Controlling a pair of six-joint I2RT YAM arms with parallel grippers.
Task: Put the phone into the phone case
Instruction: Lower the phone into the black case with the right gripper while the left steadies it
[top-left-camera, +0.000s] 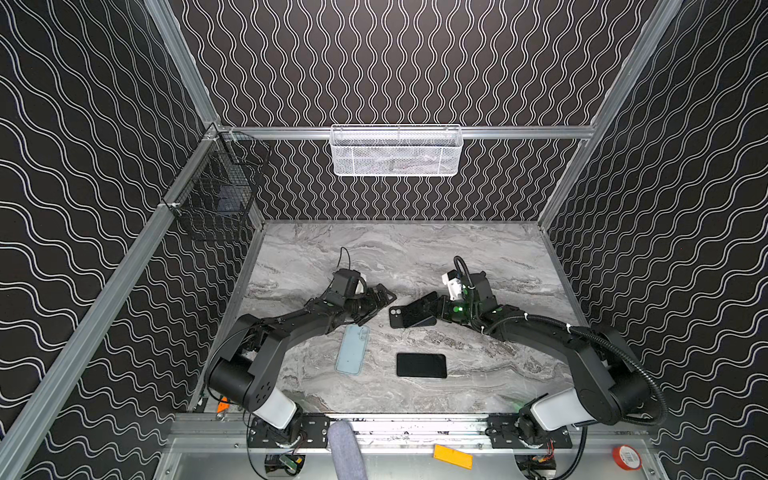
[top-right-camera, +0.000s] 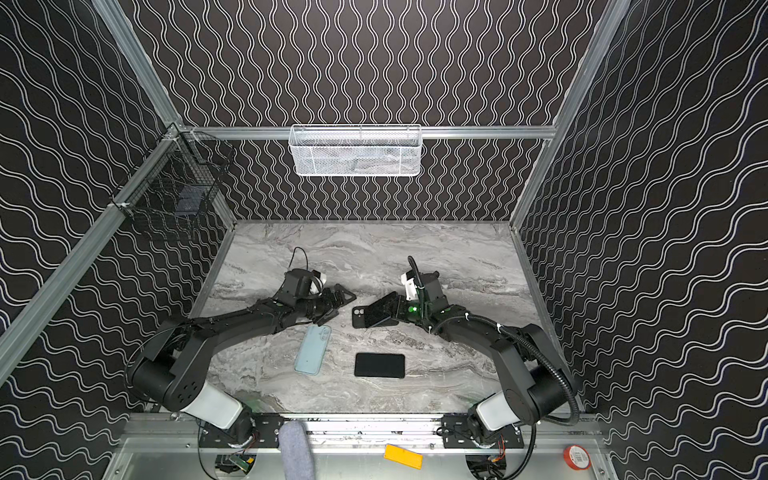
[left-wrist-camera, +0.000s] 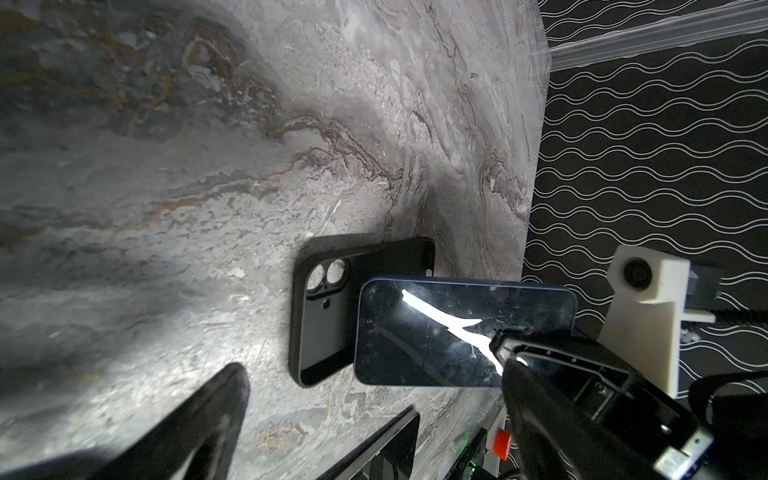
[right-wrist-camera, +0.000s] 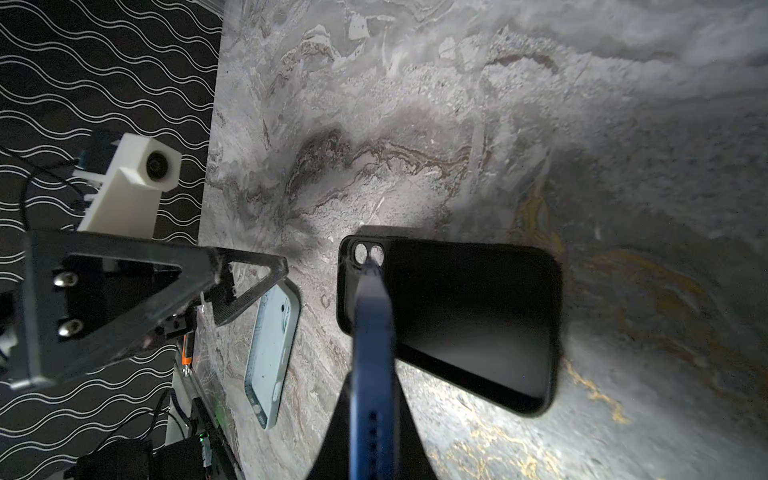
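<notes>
My right gripper (top-left-camera: 437, 309) is shut on one end of a dark blue phone (top-left-camera: 420, 309), which hangs tilted over a black phone case (top-left-camera: 396, 319) lying open side up on the marble table (top-left-camera: 478, 257). In the right wrist view the phone (right-wrist-camera: 372, 332) shows edge-on between the jaws of the right gripper (right-wrist-camera: 372, 419), its far end over the camera holes of the case (right-wrist-camera: 469, 324). My left gripper (top-left-camera: 379, 308) stands open just left of the case and holds nothing. The left wrist view shows the phone (left-wrist-camera: 449, 332) overlapping the case (left-wrist-camera: 324, 320).
A light blue case (top-left-camera: 352, 350) and a black phone (top-left-camera: 421, 365) lie nearer the front of the table. A white mesh basket (top-left-camera: 395, 151) hangs on the back rail, and a black wire basket (top-left-camera: 216, 199) on the left rail.
</notes>
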